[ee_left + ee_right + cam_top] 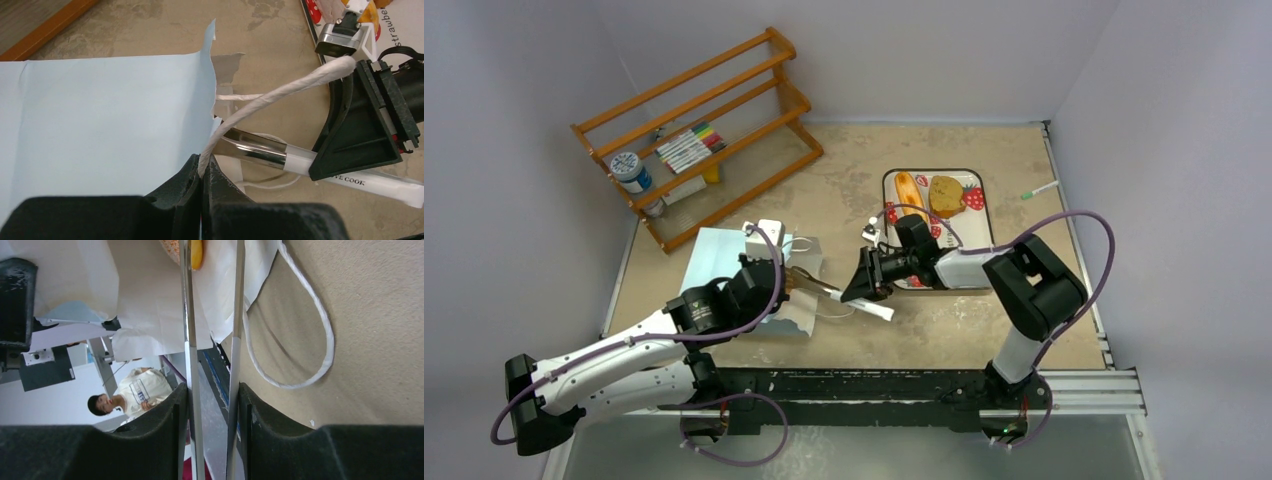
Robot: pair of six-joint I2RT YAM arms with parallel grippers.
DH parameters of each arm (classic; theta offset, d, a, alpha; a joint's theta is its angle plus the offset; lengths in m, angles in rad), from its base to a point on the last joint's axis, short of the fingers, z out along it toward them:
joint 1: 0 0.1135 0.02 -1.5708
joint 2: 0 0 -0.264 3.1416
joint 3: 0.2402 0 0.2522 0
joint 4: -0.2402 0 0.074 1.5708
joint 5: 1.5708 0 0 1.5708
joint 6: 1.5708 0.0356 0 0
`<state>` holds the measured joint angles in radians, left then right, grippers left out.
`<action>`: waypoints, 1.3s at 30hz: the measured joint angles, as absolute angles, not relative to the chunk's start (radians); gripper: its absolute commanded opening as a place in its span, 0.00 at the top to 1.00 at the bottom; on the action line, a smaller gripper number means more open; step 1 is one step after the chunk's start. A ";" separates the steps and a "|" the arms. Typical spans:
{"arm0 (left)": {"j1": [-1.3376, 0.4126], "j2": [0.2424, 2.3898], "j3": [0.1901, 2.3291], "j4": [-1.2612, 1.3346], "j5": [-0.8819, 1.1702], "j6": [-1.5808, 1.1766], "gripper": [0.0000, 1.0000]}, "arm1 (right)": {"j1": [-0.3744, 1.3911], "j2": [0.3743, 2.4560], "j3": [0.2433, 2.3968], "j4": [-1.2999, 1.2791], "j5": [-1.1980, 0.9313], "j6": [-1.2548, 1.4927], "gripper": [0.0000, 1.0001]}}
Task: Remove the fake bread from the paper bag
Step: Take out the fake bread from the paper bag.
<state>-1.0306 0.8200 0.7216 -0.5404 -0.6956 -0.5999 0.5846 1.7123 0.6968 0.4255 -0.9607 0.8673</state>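
The light blue paper bag (720,262) lies on its side, its white-lined mouth toward the right; it also shows in the left wrist view (100,115). My left gripper (204,167) is shut on one white string handle (280,90) at the bag's mouth. My right gripper (210,395) is shut on metal tongs (260,150) whose arms (189,330) reach into the bag's mouth. A golden-orange piece of bread (196,252) shows between the tong tips inside the bag; whether it is pinched I cannot tell. A long loaf (910,193) and a brown slice (945,194) lie on the strawberry-print tray (977,178).
A wooden rack (704,130) with markers and a jar (630,170) stands at the back left. A green-tipped pen (1041,190) lies at the right edge. The bag's other string handle (320,340) loops loose on the table. The right arm lies over the tray's near part.
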 measured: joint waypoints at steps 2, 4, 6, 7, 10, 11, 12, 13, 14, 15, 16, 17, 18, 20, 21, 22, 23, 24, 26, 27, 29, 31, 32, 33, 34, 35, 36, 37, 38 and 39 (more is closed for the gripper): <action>-1.031 0.820 0.722 -0.539 -0.696 -0.598 1.00 | 0.597 1.729 0.709 0.416 -0.958 0.860 0.80; -1.031 0.820 0.722 -0.539 -0.696 -0.598 1.00 | 0.604 1.735 0.715 0.402 -0.958 0.853 0.91; -1.031 0.819 0.722 -0.538 -0.698 -0.598 1.00 | 0.607 1.734 0.721 0.393 -0.960 0.843 0.97; -1.031 0.818 0.721 -0.538 -0.700 -0.598 1.00 | 0.608 1.734 0.725 0.388 -0.960 0.838 0.99; -1.031 0.811 0.719 -0.535 -0.716 -0.601 1.00 | 0.609 1.723 0.729 0.369 -0.961 0.829 1.00; -1.031 0.806 0.717 -0.531 -0.723 -0.602 1.00 | 0.609 1.714 0.729 0.359 -0.960 0.826 1.00; -1.031 0.802 0.715 -0.530 -0.731 -0.608 1.00 | 0.609 1.704 0.729 0.348 -0.958 0.825 1.00; -1.031 0.796 0.712 -0.529 -0.741 -0.610 1.00 | 0.608 1.694 0.729 0.340 -0.958 0.825 1.00; -1.031 0.791 0.711 -0.527 -0.752 -0.614 1.00 | 0.608 1.678 0.729 0.328 -0.953 0.825 1.00; -1.031 0.786 0.710 -0.525 -0.765 -0.620 1.00 | 0.608 1.663 0.729 0.320 -0.951 0.824 1.00; -1.031 0.782 0.710 -0.524 -0.775 -0.625 1.00 | 0.607 1.644 0.729 0.309 -0.946 0.823 1.00; -1.031 0.778 0.710 -0.523 -0.793 -0.636 1.00 | 0.604 1.624 0.729 0.297 -0.939 0.823 1.00; -1.031 0.776 0.710 -0.524 -0.802 -0.640 1.00 | 0.600 1.602 0.727 0.289 -0.932 0.823 1.00; -1.031 0.773 0.710 -0.524 -0.829 -0.656 1.00 | 0.591 1.560 0.722 0.276 -0.924 0.823 1.00; -1.031 0.773 0.710 -0.525 -0.842 -0.666 1.00 | 0.586 1.539 0.719 0.271 -0.920 0.823 1.00; -1.031 0.773 0.710 -0.525 -0.855 -0.673 1.00 | 0.582 1.516 0.715 0.265 -0.912 0.824 1.00; -1.031 0.773 0.710 -0.526 -0.868 -0.681 1.00 | 0.580 1.494 0.712 0.259 -0.905 0.823 1.00; -1.031 0.772 0.710 -0.527 -0.877 -0.690 1.00 | 0.576 1.475 0.710 0.251 -0.901 0.823 1.00; -1.031 0.772 0.710 -0.532 -0.903 -0.702 1.00 | 0.573 1.438 0.705 0.235 -0.891 0.823 1.00; -1.031 0.772 0.710 -0.533 -0.911 -0.707 1.00 | 0.570 1.418 0.699 0.226 -0.883 0.823 1.00; -1.031 0.773 0.711 -0.537 -0.931 -0.720 1.00 | 0.566 1.384 0.688 0.206 -0.875 0.823 1.00; -1.031 0.778 0.716 -0.544 -0.953 -0.728 1.00 | 0.560 1.343 0.673 0.179 -0.864 0.823 1.00; -1.031 0.782 0.719 -0.545 -0.963 -0.733 1.00 | 0.556 1.322 0.665 0.167 -0.857 0.823 1.00; -1.031 0.786 0.722 -0.548 -0.976 -0.741 1.00 | 0.553 1.302 0.657 0.152 -0.851 0.822 1.00; -1.031 0.789 0.725 -0.548 -0.988 -0.744 1.00 | 0.548 1.283 0.652 0.137 -0.846 0.822 1.00; -1.031 0.792 0.728 -0.549 -1.001 -0.747 1.00 | 0.545 1.263 0.648 0.118 -0.837 0.822 1.00; -1.031 0.793 0.731 -0.549 -1.013 -0.750 1.00 | 0.542 1.246 0.646 0.102 -0.826 0.822 1.00; -1.031 0.794 0.733 -0.549 -1.024 -0.750 1.00 | 0.540 1.226 0.646 0.083 -0.813 0.822 1.00; -1.031 0.794 0.735 -0.549 -1.034 -0.751 1.00 | 0.537 1.203 0.646 0.066 -0.799 0.822 1.00; -1.031 0.795 0.736 -0.549 -1.042 -0.752 1.00 | 0.535 1.180 0.646 0.050 -0.784 0.822 1.00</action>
